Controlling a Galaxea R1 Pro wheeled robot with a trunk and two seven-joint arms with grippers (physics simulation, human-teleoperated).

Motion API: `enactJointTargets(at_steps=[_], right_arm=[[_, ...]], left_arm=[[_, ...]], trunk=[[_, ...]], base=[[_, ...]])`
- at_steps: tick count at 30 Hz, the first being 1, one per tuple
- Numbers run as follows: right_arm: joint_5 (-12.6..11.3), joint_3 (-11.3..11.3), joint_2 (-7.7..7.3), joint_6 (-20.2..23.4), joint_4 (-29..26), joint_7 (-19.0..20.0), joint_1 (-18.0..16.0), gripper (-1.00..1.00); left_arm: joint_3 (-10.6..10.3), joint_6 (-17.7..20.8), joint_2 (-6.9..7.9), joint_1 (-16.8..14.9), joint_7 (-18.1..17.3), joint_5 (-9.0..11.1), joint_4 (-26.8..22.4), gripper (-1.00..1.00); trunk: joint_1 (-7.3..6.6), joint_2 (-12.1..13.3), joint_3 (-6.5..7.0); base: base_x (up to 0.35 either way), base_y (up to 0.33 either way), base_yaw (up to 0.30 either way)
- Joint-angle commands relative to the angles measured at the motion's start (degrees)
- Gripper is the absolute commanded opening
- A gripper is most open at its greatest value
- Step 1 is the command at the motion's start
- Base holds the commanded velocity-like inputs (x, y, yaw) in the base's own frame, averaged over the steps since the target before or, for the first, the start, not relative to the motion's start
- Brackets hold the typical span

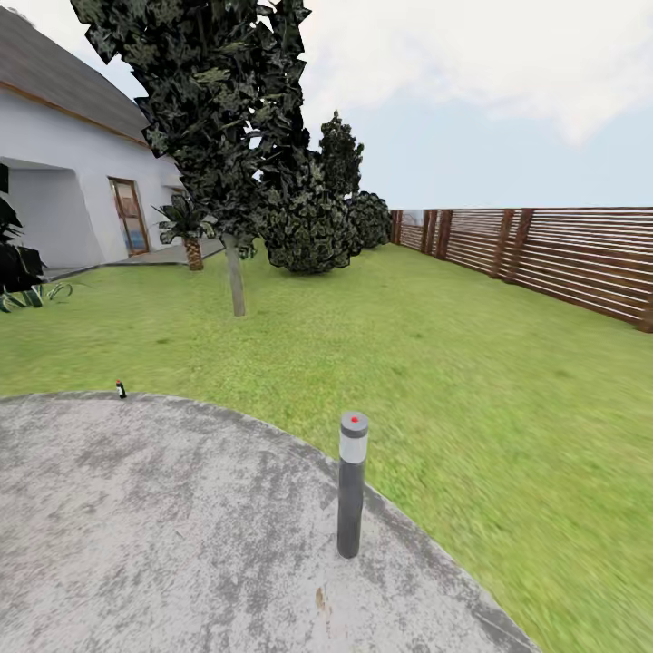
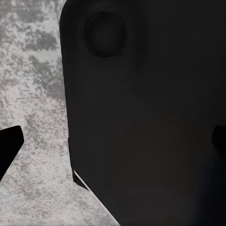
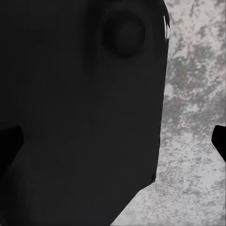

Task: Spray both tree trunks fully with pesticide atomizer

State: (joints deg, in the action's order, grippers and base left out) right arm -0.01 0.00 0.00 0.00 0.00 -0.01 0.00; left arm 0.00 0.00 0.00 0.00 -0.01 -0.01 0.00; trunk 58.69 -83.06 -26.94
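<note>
2 grippers spread wide, empty, above mottled concrete; tiny red-topped atomizer stands at its edge.

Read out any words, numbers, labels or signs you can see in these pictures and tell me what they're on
There is no readable text.
Grey bollard: a red dot on its top, not a letter or number.
Small dark spray bottle with a red top, at the edge of the paving: too small to tell whether it carries a label.
House door, fence and tree trunk: no sign or number visible.
</note>
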Motion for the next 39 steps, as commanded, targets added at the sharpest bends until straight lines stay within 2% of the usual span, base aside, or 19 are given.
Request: enactJointTargets(at_steps=[1,10,15,22,27,28,29,30,33,35,37,39], right_arm=[[-0.1,-0.1,0.34,0.1,-0.3,0.2,0.3,1.0],[0.0,0.1,3.23,0.1,-1.4,-0.1,0.1,1.0],[0.0,0.0,3.2,-0.4,-1.5,-0.2,0.0,1.0],[0.0,-0.3,1.21,-2.6,-1.7,-0.3,0.1,1.0],[0.0,-0.3,-0.4,-4.2,-3.2,-0.3,0.1,1.0],[0.0,-0.3,-4.18,-10.1,-10.0,-0.3,0.0,1.0],[0.0,-0.3,-4.45,-10.1,-11.9,-0.3,0.0,1.0],[0.0,-0.3,-5.09,-10.4,-18.5,-0.3,-0.1,1.0],[0.0,-0.3,-5.35,-11.9,-24.0,-0.3,-0.1,1.0],[0.0,-0.3,-5.4,-13.9,-26.2,-0.3,-0.2,1.0],[-0.1,-0.3,-5.35,-18.1,-28.2,-0.3,-0.5,1.0],[-0.3,-0.3,-5.13,-22.4,-29.0,-0.3,-2.2,1.0]], left_arm=[[0.1,0.0,-0.09,0.0,-0.3,-0.1,0.3,1.0],[0.2,-0.1,0.0,0.1,0.1,0.2,-0.1,1.0],[0.5,-0.5,0.03,0.0,0.1,0.4,-0.6,1.0],[0.7,-2.7,1.94,-0.4,0.8,0.5,-2.8,1.0],[0.6,-4.3,3.37,-1.9,0.8,0.5,-4.5,1.0],[0.7,-15.9,3.41,-4.9,0.8,0.5,-12.5,1.0],[0.7,-16.0,3.44,-5.5,0.8,0.5,-13.2,1.0],[0.7,-16.0,3.52,-7.3,0.8,0.5,-15.6,1.0],[0.7,-16.1,3.73,-8.7,0.8,0.5,-17.3,1.0],[0.7,-16.1,3.8,-9.4,0.8,0.5,-17.7,1.0],[0.7,-16.1,3.79,-10.2,0.8,0.5,-18.0,1.0],[0.7,-16.1,3.83,-10.7,0.8,0.5,-18.0,1.0]], trunk=[[0.04,0.0,0.01],[0.04,0.0,0.01],[0.04,0.0,0.01],[0.04,0.0,0.01],[0.04,0.0,0.01],[0.04,0.0,0.01],[0.04,0.0,0.01],[0.04,0.0,0.01],[0.04,0.0,0.01],[0.04,0.0,0.01],[0.04,0.0,0.01],[0.04,0.0,0.01]], base=[[0.0,0.0,0.0],[0.0,0.0,0.0],[0.0,0.0,0.0],[0.0,0.0,0.0],[0.0,0.0,0.0],[0.0,0.0,0.0],[0.0,0.0,0.0],[0.0,0.0,0.0],[0.0,0.0,0.0],[0.0,0.0,0.0],[0.0,0.0,0.0],[0.0,0.0,0.0]])
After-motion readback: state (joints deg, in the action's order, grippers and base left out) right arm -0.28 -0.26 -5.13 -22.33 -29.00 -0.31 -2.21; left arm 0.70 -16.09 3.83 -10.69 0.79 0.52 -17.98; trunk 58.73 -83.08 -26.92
